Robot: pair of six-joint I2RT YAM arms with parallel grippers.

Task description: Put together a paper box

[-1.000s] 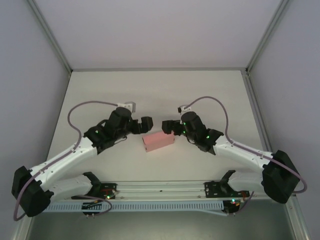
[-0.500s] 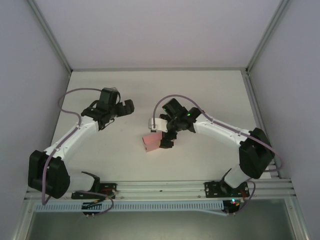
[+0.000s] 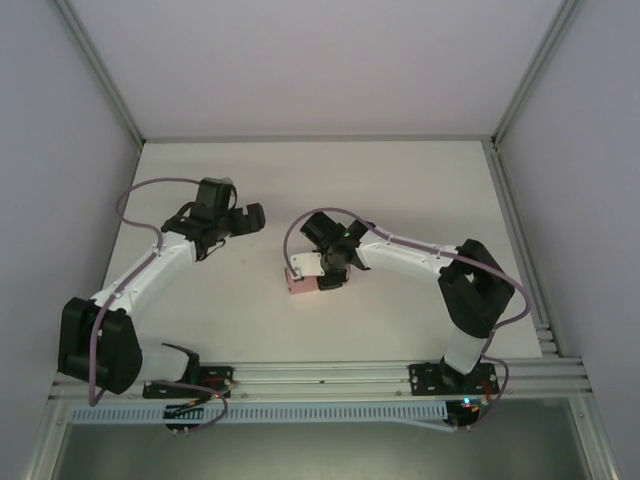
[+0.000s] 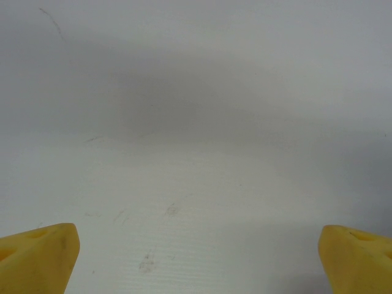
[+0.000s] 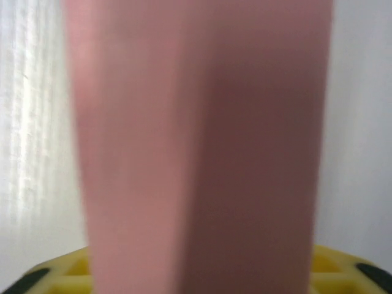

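The paper box lies on the white table near the middle, a little towards the near edge. The right gripper is down on top of its right end, hiding most of it. From the right wrist the pink card rises close and blurred between the yellow fingers, one at either side (whether they actually pinch it, I cannot tell). The left gripper hangs well off to the left, apart from the box, its yellow fingertips spread wide with bare table between them.
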